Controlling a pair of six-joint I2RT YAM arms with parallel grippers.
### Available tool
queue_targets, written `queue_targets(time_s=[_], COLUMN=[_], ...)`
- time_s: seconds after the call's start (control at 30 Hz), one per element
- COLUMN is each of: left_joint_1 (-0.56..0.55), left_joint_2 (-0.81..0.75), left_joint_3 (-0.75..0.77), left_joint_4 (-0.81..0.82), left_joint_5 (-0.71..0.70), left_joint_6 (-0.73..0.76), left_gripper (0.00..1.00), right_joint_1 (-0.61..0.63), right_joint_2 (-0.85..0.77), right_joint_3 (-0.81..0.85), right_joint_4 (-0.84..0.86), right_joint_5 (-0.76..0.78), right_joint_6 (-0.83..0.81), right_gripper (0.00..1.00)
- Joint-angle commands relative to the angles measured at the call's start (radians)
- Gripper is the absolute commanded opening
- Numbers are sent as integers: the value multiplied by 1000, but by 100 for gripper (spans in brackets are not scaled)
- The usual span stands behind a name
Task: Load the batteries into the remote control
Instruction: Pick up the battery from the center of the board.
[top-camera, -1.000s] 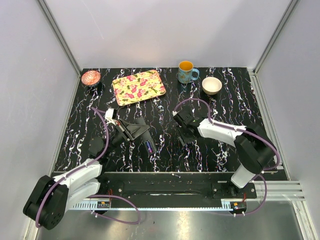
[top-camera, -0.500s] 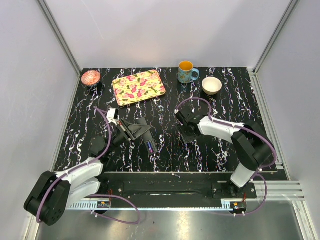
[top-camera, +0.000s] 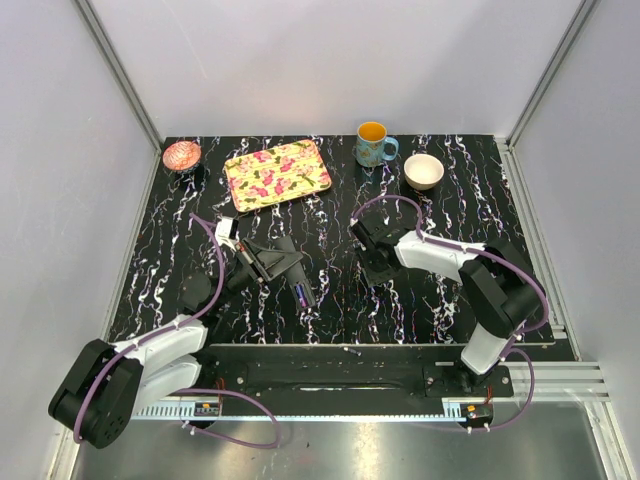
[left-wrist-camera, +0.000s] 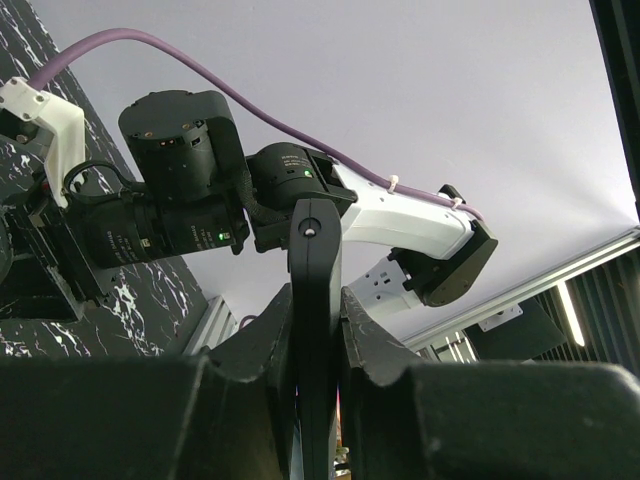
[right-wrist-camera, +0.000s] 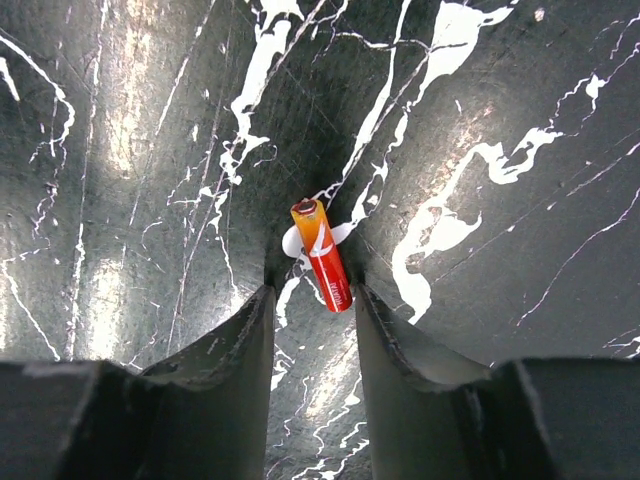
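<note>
Straddling a battery (right-wrist-camera: 322, 257) with the right gripper (right-wrist-camera: 312, 292), with jaws apart and one finger on each side of it, not visibly squeezing it. Lying flat on the black marbled table (right-wrist-camera: 120, 150), slightly slanted between the fingers, red at the near end and shading to orange toward the far tip.

Clamping the remote control (left-wrist-camera: 315, 250) in the left gripper (left-wrist-camera: 315, 295), with jaws closed tight on the thin black bar and the bar sticking out past the fingertips. Hanging left of centre in the overhead view, with the remote pointing toward the near edge and a little rightward. Reaching in from the right with the other arm, near the remote but apart from it.

Sitting along the far edge, well away from both grippers: a floral tray (top-camera: 277, 173), a mug (top-camera: 373, 146), a white bowl (top-camera: 423, 171) and, in the far left corner, a small pink dish (top-camera: 181, 155).
</note>
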Motion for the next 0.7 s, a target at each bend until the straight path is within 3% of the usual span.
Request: queue_targets(time_s=[0.0,0.43,0.67], left_joint_1=[-6,-7,-9], left_joint_2=[6,0,-4], left_joint_3=[0,-9,-14], left_joint_4=[103,106,101], left_joint_5=[-6,-9,-7], left_joint_6=[0,0,0], left_gripper=[0,0,0], right_joint_1=[-4,-4,-4], right_joint_2=[12,22,-76], right_joint_3=[24,37,9], right_joint_4=[-7,-13,-8], right_joint_5=[-16,21,46], right_joint_6=[50,133,186], right_gripper=[1,0,0])
